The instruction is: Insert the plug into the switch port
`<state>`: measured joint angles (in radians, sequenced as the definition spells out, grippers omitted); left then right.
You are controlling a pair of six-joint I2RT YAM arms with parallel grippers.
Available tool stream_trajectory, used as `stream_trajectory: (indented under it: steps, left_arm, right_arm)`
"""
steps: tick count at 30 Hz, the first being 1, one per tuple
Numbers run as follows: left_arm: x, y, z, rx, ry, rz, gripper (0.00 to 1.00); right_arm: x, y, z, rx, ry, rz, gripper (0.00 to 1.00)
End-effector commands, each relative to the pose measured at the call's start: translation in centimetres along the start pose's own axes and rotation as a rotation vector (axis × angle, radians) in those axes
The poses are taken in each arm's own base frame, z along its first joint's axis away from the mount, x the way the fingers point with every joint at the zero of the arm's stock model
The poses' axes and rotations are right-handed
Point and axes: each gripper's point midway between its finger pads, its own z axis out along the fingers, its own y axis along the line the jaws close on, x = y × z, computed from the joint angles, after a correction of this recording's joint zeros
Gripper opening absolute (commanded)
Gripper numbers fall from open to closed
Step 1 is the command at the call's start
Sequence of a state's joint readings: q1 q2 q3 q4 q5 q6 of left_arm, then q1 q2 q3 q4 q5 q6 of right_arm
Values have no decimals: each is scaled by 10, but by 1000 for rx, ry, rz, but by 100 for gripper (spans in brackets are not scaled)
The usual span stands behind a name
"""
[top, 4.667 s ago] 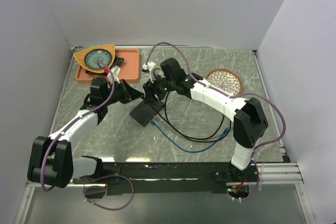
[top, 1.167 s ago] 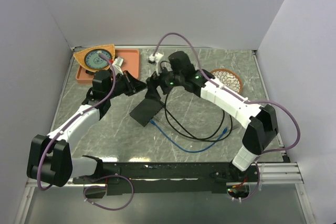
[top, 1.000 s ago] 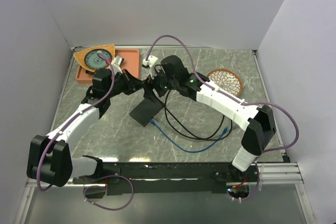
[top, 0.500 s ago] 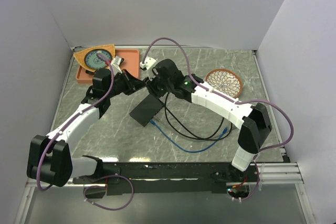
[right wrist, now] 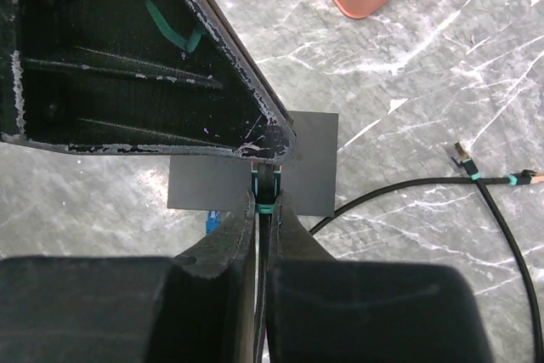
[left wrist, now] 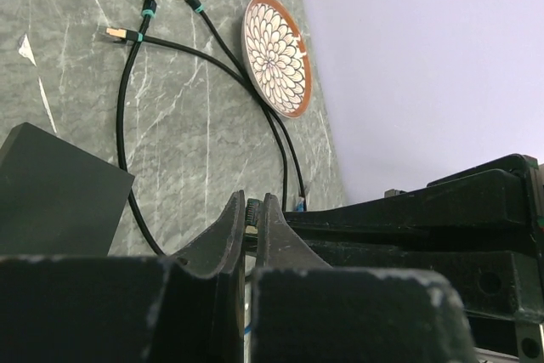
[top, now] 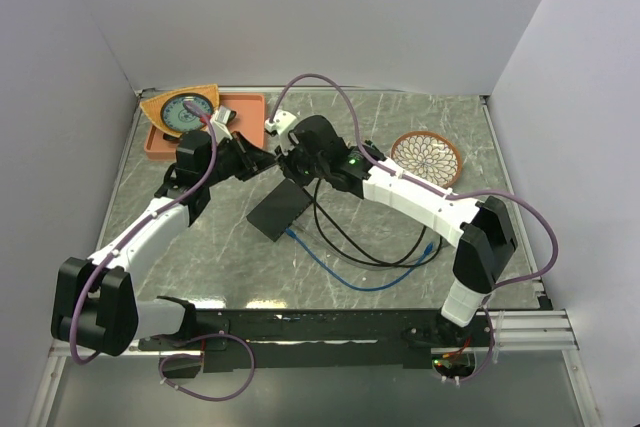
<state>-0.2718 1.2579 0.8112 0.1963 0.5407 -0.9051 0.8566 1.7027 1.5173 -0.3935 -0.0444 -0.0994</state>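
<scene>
The plug (left wrist: 249, 212), on a black cable with a teal band, is pinched in my shut left gripper (left wrist: 248, 203). My right gripper (right wrist: 264, 197) meets it nose to nose and is shut on the cable just behind the plug (right wrist: 267, 178). From above, the left gripper (top: 268, 159) and right gripper (top: 287, 162) join in the air just beyond the flat black switch box (top: 280, 209). The box (right wrist: 310, 155) lies below the jaws. The switch port itself is hidden; only the box's plain top shows.
An orange tray (top: 245, 112) with a round dial (top: 187, 112) sits at the back left. A patterned plate (top: 427, 155) sits at the back right. Black cable loops (top: 360, 252) and a blue cable (top: 340, 277) trail over the marble top between box and right arm. Loose cable ends (left wrist: 119, 33) lie near the plate.
My right gripper has shut on the cable behind the plug. The left arm has risen a little and shifted slightly, still holding the plug.
</scene>
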Motion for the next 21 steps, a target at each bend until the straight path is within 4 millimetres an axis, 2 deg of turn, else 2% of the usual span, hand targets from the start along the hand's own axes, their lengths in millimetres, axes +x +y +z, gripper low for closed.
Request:
stream_trajectory:
  steps: [1,2,3,6,9,15,21]
  left_arm:
    - [-6,-10,-5,18,-26,28,5]
    - [-8,-8,-5,4,-37,31,9]
    - [-8,-7,-5,-4,-38,33,24]
    - [-12,-1,-6,-32,-57,46,49]
    - [-19,2,-7,-47,-72,54,61]
    - [-34,15,-12,-87,-104,55,74]
    - [-41,46,-15,-167,-104,49,80]
  right_arm:
    - [-13,-7,0,33,-52,-14,0]
    - [-11,-7,0,36,-49,-15,0]
    - [-9,-9,-1,40,-42,-19,0]
    - [-1,-8,-2,38,-28,-28,0]
    - [8,-9,-4,43,-11,-30,0]
    - [37,-12,-4,44,37,-33,0]
    - [70,-20,-2,35,78,11,0]
